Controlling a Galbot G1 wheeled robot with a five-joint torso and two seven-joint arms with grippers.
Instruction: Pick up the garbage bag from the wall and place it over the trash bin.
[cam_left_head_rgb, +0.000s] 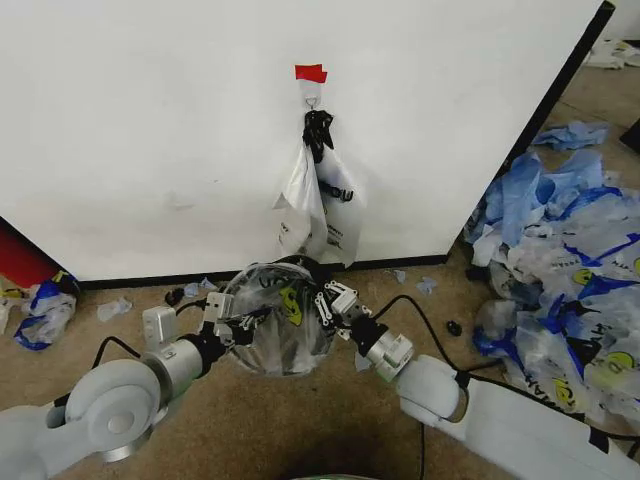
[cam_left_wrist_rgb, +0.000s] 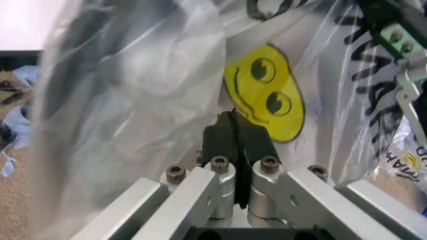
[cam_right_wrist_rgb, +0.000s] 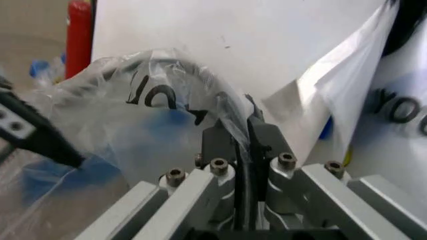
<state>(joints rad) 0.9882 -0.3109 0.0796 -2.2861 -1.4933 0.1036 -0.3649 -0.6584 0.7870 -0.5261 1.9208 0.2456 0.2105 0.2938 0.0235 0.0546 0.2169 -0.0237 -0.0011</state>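
Left gripper (cam_left_head_rgb: 232, 325), shut and empty, pushes garbage bag (cam_left_head_rgb: 275, 330) down | right gripper (cam_left_head_rgb: 335, 303) clamps bag's edge | over trash bin (cam_left_head_rgb: 296, 262)

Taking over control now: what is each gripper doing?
Left gripper: shut on nothing, pushing the garbage bag down into the trash bin.
Right gripper: shut on the same bag.

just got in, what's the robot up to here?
Both arms are fitting a garbage bag over the trash bin on the floor by the wall. The right gripper is shut on the bag's plastic at the bin's rim, while the left gripper, shut and empty, pushes the bag down inside. More bags hang from the hook behind.
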